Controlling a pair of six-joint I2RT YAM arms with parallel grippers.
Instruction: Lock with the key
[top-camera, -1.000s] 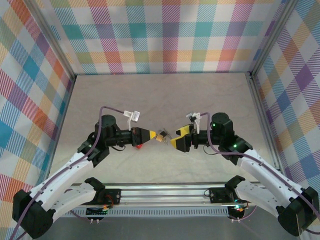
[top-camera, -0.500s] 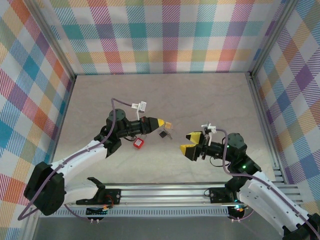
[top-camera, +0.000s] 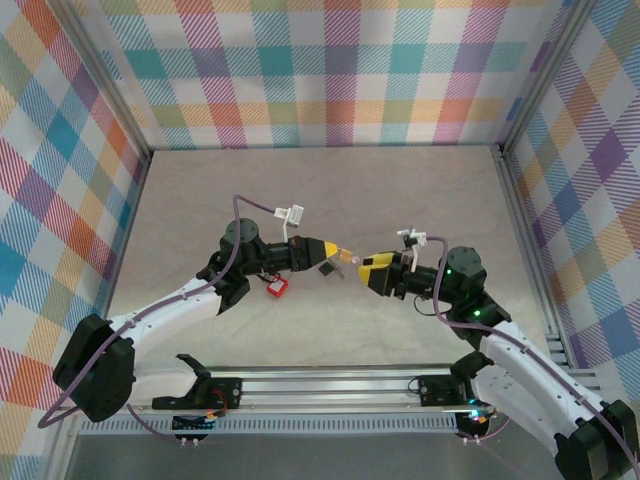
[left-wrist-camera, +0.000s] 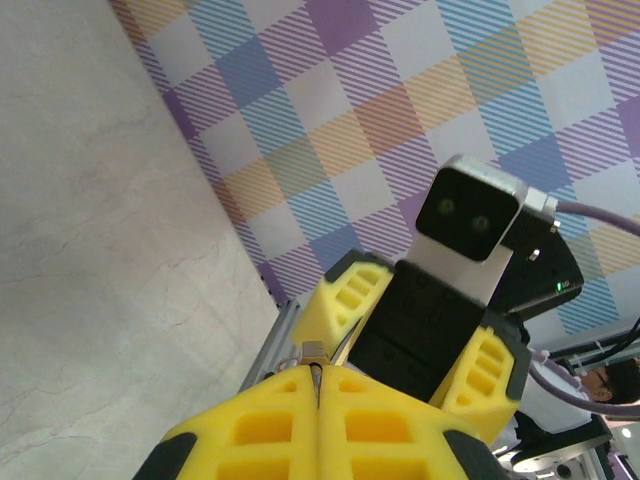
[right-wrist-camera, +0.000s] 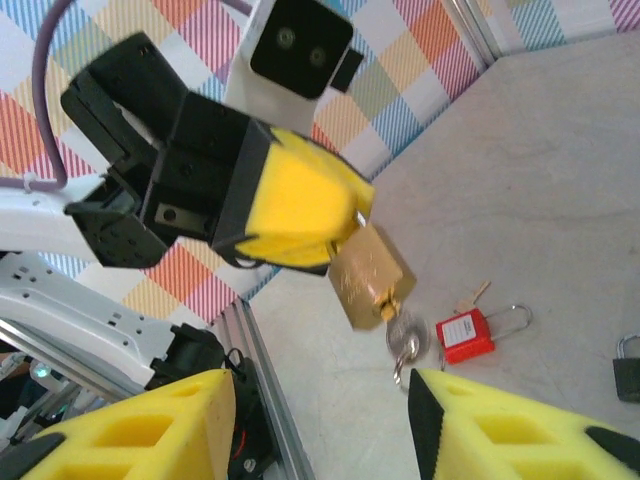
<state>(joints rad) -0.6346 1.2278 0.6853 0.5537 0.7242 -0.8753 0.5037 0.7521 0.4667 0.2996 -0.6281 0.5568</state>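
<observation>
**Desk:** Closer than half a second ago. Which arm moved?

**Photographer:** Right gripper (top-camera: 368, 272), seen from above, has come up and inward from lower on the table (top-camera: 300, 190). It now sits just beside the left gripper (top-camera: 333, 251), tip facing tip, near the middle. The left one has shifted only slightly.

**Desk:** Where is the lock?

**Photographer:** Brass padlock (right-wrist-camera: 368, 272) sticks out of the left gripper's tip, tilted and clear of the table. That gripper's yellow fingers (left-wrist-camera: 380, 430) are pressed together on the lock's upper end. A sliver of metal shows at the seam in the left wrist view.

**Desk:** And the key?

**Photographer:** Key (right-wrist-camera: 390, 311) appears to sit at the padlock's lower end, with a silvery ring (right-wrist-camera: 405, 345) dangling beneath it. Whether it is fully seated I cannot tell.

**Desk:** Has the right side got hold of anything?

**Photographer:** Its fingers (right-wrist-camera: 500, 425) stand apart with nothing between them, just short of the padlock. The left wrist camera looks straight into that gap.

**Desk:** Anything else in frame?

**Photographer:** Red padlock (right-wrist-camera: 465, 335) lies flat on the table below the held lock. Black padlock (right-wrist-camera: 628, 365) lies near it, at the edge of the right wrist view. Plaid walls (top-camera: 330, 70) enclose the table on three sides.
</observation>
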